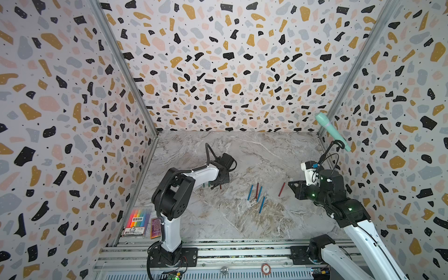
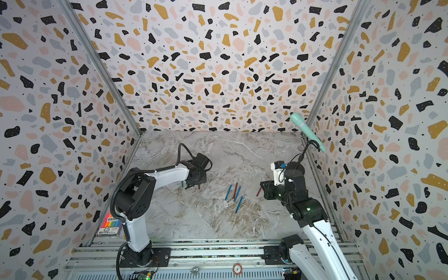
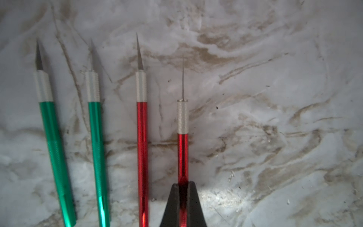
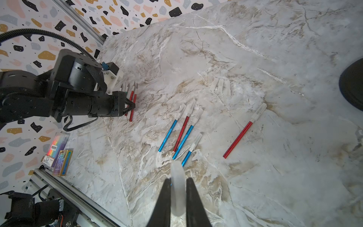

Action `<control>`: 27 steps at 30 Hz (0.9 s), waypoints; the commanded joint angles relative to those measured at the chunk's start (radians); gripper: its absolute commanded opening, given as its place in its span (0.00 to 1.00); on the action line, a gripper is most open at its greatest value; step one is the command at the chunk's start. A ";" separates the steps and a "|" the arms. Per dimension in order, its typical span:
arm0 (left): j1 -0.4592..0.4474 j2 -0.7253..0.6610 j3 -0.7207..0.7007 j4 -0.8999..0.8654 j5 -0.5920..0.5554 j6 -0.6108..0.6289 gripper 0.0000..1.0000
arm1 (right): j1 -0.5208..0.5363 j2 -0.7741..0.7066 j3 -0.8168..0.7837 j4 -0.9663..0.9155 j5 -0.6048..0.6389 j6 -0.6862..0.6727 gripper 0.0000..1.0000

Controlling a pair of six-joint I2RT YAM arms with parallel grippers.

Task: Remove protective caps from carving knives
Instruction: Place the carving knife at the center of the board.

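1. Red metal shaft of one carving knife (image 3: 182, 155) sits clamped between the narrow-set jaws of the left gripper (image 3: 183, 188); its thin grey blade is bare.
2. Just beside it, a second red knife (image 3: 142, 157) and two green knives (image 3: 96, 149) lie uncapped on the marble table (image 3: 275, 98), tips pointing the same way.
3. The right gripper (image 4: 177, 181) pinches a translucent white cap (image 4: 177, 173) between nearly closed jaws, apart from every knife.
4. In both top views, four capped knives (image 1: 259, 194), three blue and one red, lie at 3 o'clock from the left gripper. A lone capped red knife (image 1: 281, 189) lies at 3 o'clock from them, near the right gripper.
5. Loose caps (image 4: 220, 85) rest on the marble near that group.
6. A rainbow pen pack (image 1: 137, 221) occupies the table's 8 o'clock corner, and a mint-green microphone (image 1: 332, 131) stands at 1 o'clock.
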 commanded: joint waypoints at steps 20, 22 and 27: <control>0.022 0.080 0.091 -0.085 -0.004 0.059 0.00 | 0.015 -0.033 -0.015 0.015 0.012 -0.009 0.00; 0.023 0.084 0.095 -0.088 -0.007 0.061 0.00 | 0.016 -0.034 -0.015 0.016 0.012 -0.008 0.00; 0.028 0.098 0.105 -0.092 -0.008 0.068 0.00 | 0.018 -0.033 -0.015 0.016 0.014 -0.007 0.00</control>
